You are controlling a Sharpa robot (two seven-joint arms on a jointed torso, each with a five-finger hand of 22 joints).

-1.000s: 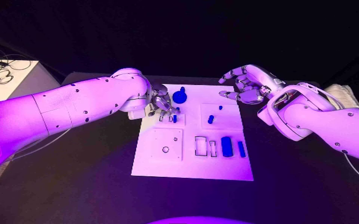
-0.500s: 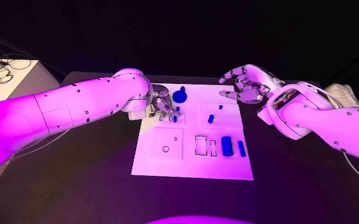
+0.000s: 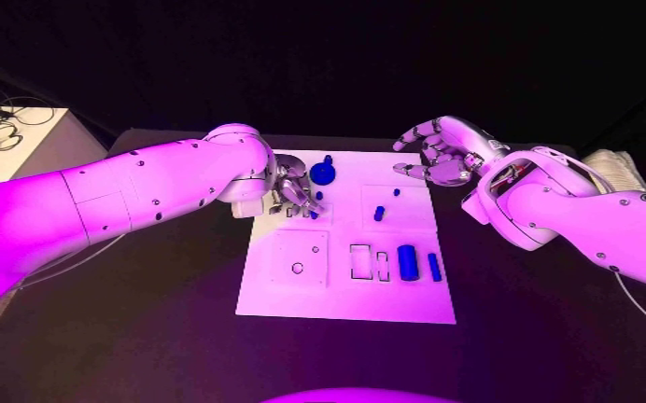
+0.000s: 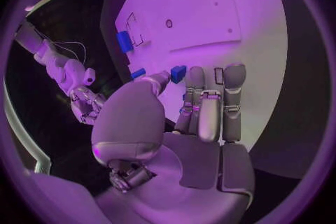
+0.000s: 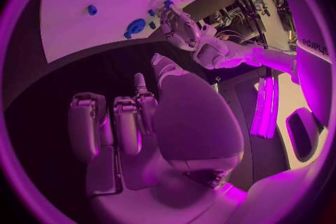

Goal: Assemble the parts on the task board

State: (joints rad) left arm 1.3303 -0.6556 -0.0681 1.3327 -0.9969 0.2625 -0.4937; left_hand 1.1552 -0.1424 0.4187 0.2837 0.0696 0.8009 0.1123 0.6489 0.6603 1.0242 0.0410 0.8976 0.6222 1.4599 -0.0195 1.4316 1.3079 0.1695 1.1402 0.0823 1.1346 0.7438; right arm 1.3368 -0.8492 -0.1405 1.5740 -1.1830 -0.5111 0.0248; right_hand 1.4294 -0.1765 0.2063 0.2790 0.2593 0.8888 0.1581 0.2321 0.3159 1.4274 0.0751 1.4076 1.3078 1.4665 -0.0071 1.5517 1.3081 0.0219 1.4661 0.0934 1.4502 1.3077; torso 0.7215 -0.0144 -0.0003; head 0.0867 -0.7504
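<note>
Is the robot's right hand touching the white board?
No: in the head view the right hand hangs past the far right corner of the task board, fingers curled on nothing, while the left hand works on the board.

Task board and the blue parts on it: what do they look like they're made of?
Task board: seems a rigid, matte white plate, likely plastic; it lies flat with crisp cut-out pockets and no glare. Blue parts, such as the long block: look like solid, smooth, uniformly coloured plastic, perhaps moulded or printed; the look leaves that open.
</note>
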